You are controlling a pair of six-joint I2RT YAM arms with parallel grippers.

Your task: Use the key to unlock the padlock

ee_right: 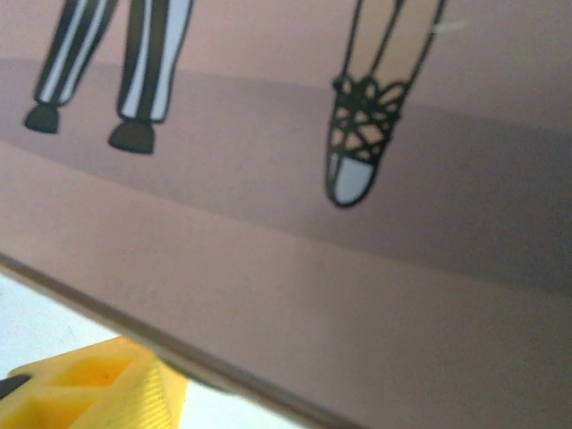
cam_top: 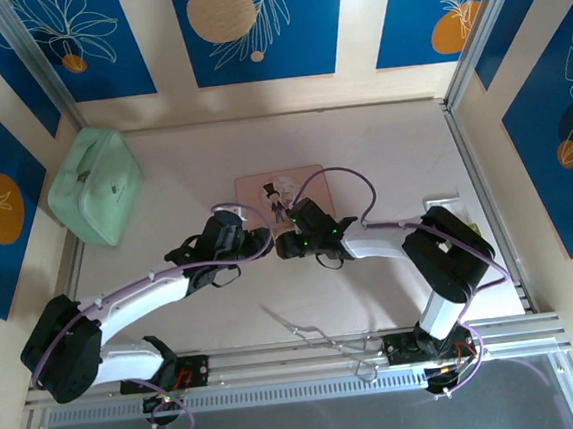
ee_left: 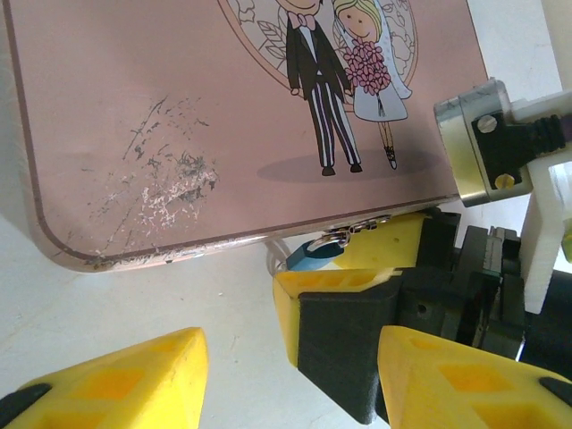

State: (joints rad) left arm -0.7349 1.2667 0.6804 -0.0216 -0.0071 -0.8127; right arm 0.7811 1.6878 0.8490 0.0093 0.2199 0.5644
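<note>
**Top external.** Pink picture box (cam_top: 264, 188) lies flat near the middle of the worktop (cam_top: 382, 156), a little toward the far edge. Left gripper (cam_top: 262, 243) and right gripper (cam_top: 281, 247) meet nose to nose at the box's near edge. Pale green container (cam_top: 95, 184) sits in the far left corner. Thin silvery wire tool (cam_top: 312, 331) lies at the near edge between the two arm bases, well apart from both grippers.

**Left wrist.** The box lid carries a bride-and-groom drawing, with scratch marks toward one rounded corner. Padlock (ee_left: 311, 253), blue body, hangs at the silvery clasp (ee_left: 353, 231) on the box's near edge.
- Left gripper (ee_left: 290, 389): its yellow fingers (ee_left: 116, 384) stand well apart with nothing gripped between them, so it is released.
- Right gripper (ee_left: 349, 268) comes in from the right, and its yellow fingertips are just beside the padlock. I cannot tell whether they touch it, but this claw is open and does not clamp it.

**Right wrist.** The view is very close to the box lid and blurred, with the drawn feet and shoes legible. One yellow finger (ee_right: 98, 384) shows below the lid's edge at lower left, with white worktop beside it.
</note>
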